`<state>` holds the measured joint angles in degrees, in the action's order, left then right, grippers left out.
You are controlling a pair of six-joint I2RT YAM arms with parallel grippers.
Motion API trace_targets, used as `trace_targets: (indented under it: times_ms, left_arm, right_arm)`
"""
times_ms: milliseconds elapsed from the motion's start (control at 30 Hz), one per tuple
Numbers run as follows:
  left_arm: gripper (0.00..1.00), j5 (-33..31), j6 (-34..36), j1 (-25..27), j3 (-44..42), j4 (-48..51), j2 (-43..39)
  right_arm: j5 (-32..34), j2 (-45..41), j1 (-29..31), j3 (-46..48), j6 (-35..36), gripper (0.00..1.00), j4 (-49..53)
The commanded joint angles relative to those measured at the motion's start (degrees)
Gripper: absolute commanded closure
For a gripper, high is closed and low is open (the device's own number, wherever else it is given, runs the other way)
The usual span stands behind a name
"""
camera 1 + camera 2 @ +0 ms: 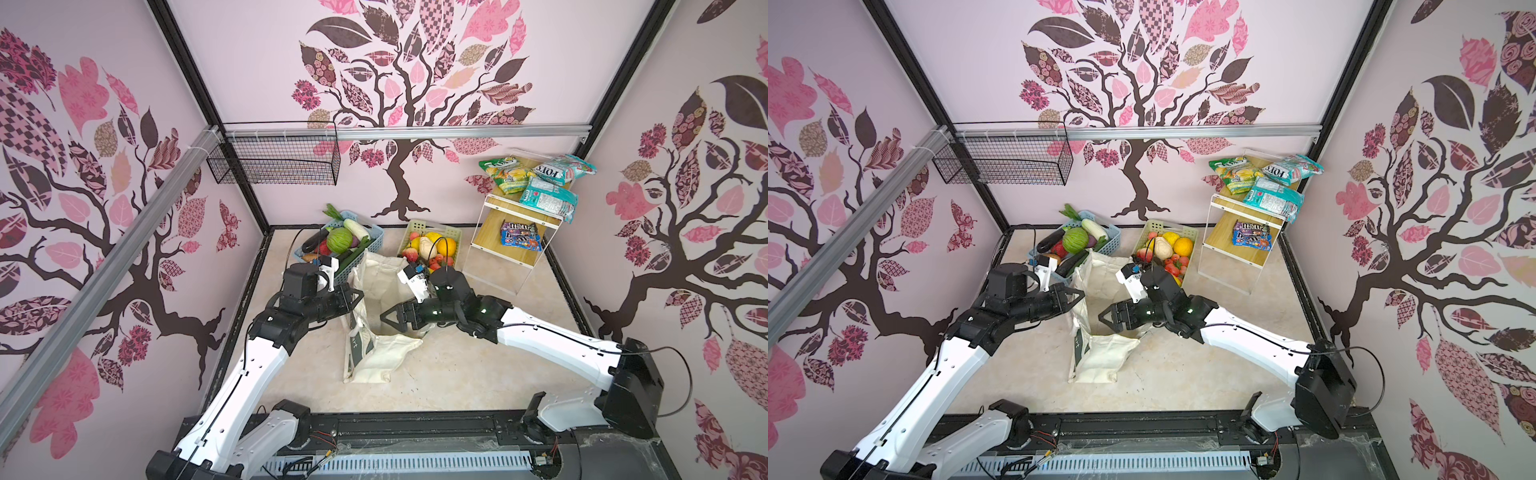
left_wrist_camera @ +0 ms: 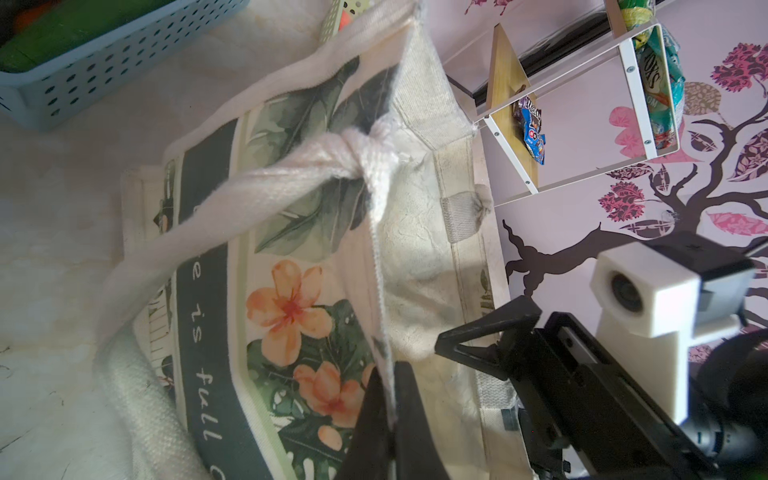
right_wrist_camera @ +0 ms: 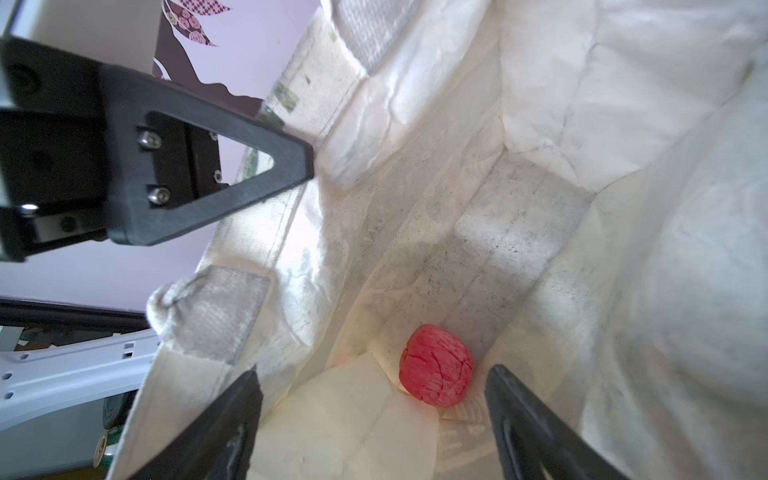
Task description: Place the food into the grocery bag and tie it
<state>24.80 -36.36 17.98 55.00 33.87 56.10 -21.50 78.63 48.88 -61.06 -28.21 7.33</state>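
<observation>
The cream grocery bag (image 1: 380,359) stands open mid-table, and its floral print panel (image 2: 291,316) shows in the left wrist view. My left gripper (image 2: 392,415) is shut on the bag's rim edge and holds that side up. A thick cream handle (image 2: 249,187) carries a knot. My right gripper (image 3: 372,374) hangs open over the bag's mouth, nothing between its fingers. A small round red food item (image 3: 436,365) lies on the bag's bottom. A green cabbage (image 1: 340,240) and white radish (image 1: 356,227) sit in the blue basket. The blue M&M's packet (image 1: 521,242) lies on the shelf.
Behind the bag stand a blue basket (image 1: 368,245) of vegetables and a pale-green basket (image 1: 449,230) of fruit. A white-framed wooden shelf (image 1: 490,232) at the back right carries Fox's candy bags (image 1: 544,178). A black wire basket (image 1: 274,160) hangs on the rear rail.
</observation>
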Motion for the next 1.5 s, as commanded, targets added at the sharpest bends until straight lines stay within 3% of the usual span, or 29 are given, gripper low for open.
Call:
trace_targets:
  times_ms: [0, 367, 600, 900, 1200, 1467]
  left_arm:
    - [1.00, -1.6, -0.4, -0.2, -1.3, -2.8, -0.4]
    - [1.00, -2.4, -1.0, -0.2, -1.8, -2.7, -1.1]
    - [1.00, -2.1, -0.4, -0.2, -0.9, -1.9, -0.1]
    - [1.00, -2.6, 0.5, -0.2, -0.4, -0.5, -0.7]
    - [1.00, -6.1, 1.4, -0.3, -1.1, 0.4, -0.9]
    - [1.00, -17.2, 1.1, -0.4, 0.6, 8.2, 0.0]
  right_arm:
    - [2.2, -3.5, -1.1, -0.9, 0.5, 0.15, 5.1]
    - [14.0, -8.6, -5.2, -3.7, 1.8, 0.21, 15.7]
    - [22.1, -6.7, -5.5, -1.6, 4.2, 0.37, 16.4]
    - [24.4, 0.5, -5.6, -2.1, 6.0, 0.50, 13.3]
    - [19.7, 2.9, -5.5, -5.2, 6.2, 0.96, 13.5]
    - [19.3, 5.5, -5.6, -13.1, 7.4, 1.00, 15.5]
